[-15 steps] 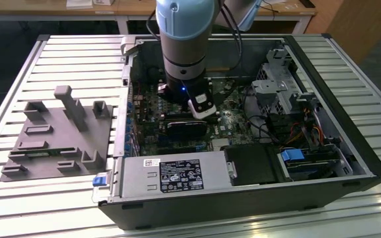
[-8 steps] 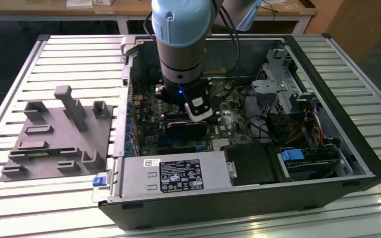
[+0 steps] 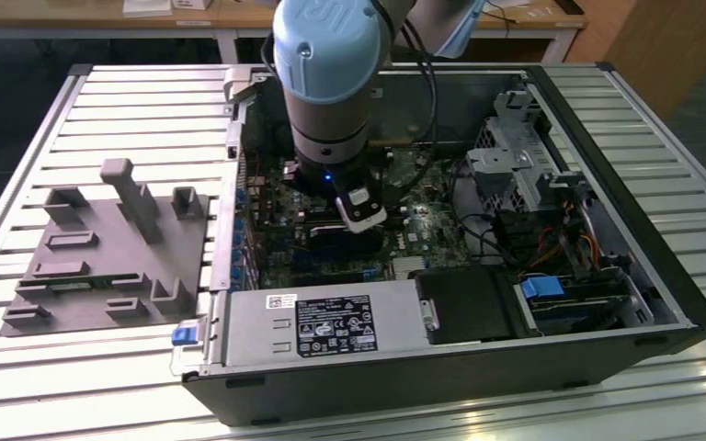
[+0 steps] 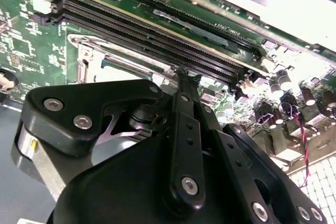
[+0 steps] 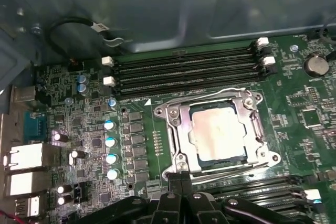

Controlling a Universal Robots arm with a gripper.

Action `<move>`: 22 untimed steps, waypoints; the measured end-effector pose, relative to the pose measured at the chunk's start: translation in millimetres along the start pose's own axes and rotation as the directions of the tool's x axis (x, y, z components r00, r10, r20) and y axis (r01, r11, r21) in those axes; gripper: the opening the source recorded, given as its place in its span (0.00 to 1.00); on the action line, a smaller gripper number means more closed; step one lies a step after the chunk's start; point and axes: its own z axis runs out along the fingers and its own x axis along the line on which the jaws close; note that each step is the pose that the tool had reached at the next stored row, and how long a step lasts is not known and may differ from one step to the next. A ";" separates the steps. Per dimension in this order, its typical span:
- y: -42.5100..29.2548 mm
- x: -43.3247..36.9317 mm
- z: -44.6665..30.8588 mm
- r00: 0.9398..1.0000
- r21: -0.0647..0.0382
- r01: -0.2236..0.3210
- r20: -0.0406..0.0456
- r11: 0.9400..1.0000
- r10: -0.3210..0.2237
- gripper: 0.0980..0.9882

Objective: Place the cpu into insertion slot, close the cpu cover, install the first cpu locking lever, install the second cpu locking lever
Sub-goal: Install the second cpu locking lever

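In the first wrist view the cpu lies flat in the insertion slot, its dull silvery top showing through the window of the cpu cover, which lies down over it. Thin wire levers run along two sides of the cover. My gripper has its black fingers pressed together, their tips at the socket's corner beside a lever end. In the second wrist view the gripper hovers just over the slot's metal rim. In the exterior view the gripper reaches down into the open computer case.
Long black memory slots flank the socket. Capacitors and rear ports stand nearby. In the exterior view a power supply, a drive cage and cables crowd the case. A grey fixture sits on the slatted table.
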 end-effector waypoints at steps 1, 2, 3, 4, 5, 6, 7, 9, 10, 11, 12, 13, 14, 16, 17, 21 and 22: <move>-0.3 0.3 0.6 1.000 0.000 0.000 0.000 1.000 0.000 0.01; -0.5 0.7 1.2 1.000 0.000 0.001 0.000 1.000 -0.001 0.01; -0.7 1.2 1.7 1.000 0.000 0.001 0.000 1.000 -0.001 0.01; -0.8 1.8 2.2 1.000 0.000 0.002 -0.001 1.000 -0.002 0.01; -0.7 2.5 2.6 1.000 0.000 0.002 -0.001 1.000 -0.002 0.01; -0.6 3.2 3.0 1.000 0.000 0.003 -0.001 1.000 -0.003 0.01; -0.4 3.8 3.5 1.000 0.000 0.004 -0.001 1.000 -0.004 0.01; -0.1 4.9 4.2 1.000 0.000 0.005 -0.002 1.000 -0.005 0.01; 0.0 5.1 4.6 1.000 0.000 0.006 -0.002 1.000 -0.006 0.01; 0.2 5.1 4.9 1.000 0.000 0.006 -0.002 1.000 -0.006 0.01; 0.4 5.1 5.1 1.000 0.000 0.006 -0.002 1.000 -0.006 0.01; 0.7 5.2 5.2 1.000 0.000 0.006 -0.002 1.000 -0.006 0.01; 0.9 5.3 5.4 1.000 0.000 0.006 -0.002 1.000 -0.006 0.01; 1.5 5.4 5.7 1.000 0.000 0.006 -0.002 1.000 -0.006 0.01; 1.9 5.5 5.9 1.000 0.000 0.006 -0.002 1.000 -0.006 0.01; 3.3 5.8 6.4 1.000 0.001 0.006 -0.002 1.000 -0.006 0.01; 3.5 5.9 6.5 1.000 0.001 0.006 -0.002 1.000 -0.006 0.01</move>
